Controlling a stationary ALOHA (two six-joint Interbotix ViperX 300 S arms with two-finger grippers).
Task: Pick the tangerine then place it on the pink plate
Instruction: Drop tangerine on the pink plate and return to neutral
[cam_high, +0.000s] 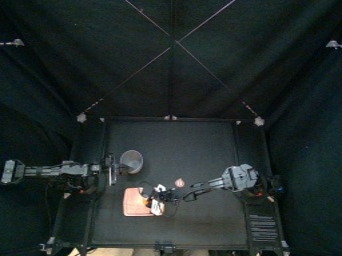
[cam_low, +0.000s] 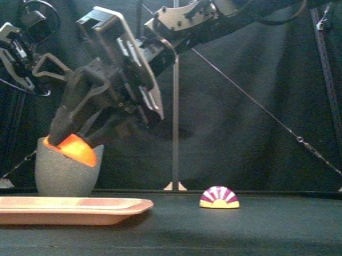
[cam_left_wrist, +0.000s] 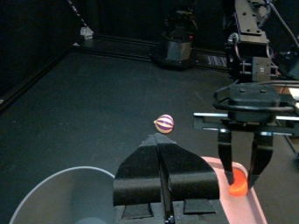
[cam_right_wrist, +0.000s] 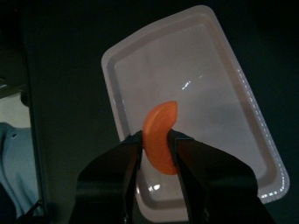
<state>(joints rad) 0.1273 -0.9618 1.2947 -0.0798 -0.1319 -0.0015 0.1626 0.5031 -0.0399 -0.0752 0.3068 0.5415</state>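
Observation:
The tangerine (cam_right_wrist: 162, 118) is an orange wedge, held between the jaws of my right gripper (cam_right_wrist: 160, 147), which is shut on it. In the front view the tangerine (cam_low: 76, 151) hangs a short way above the pink plate (cam_low: 74, 207), in front of the grey speckled cup (cam_low: 60, 175). From above, my right gripper (cam_high: 156, 194) is over the plate (cam_high: 134, 209). The left wrist view shows the tangerine (cam_left_wrist: 237, 182) low over the plate (cam_left_wrist: 239, 206). My left gripper (cam_left_wrist: 165, 145) rests shut and empty at the table's left side, near the cup (cam_left_wrist: 52, 197).
A small striped pink and yellow toy (cam_low: 219, 197) lies on the table right of the plate, also seen as the striped toy (cam_left_wrist: 165, 123) in the left wrist view. The grey cup (cam_high: 131, 158) stands just behind the plate.

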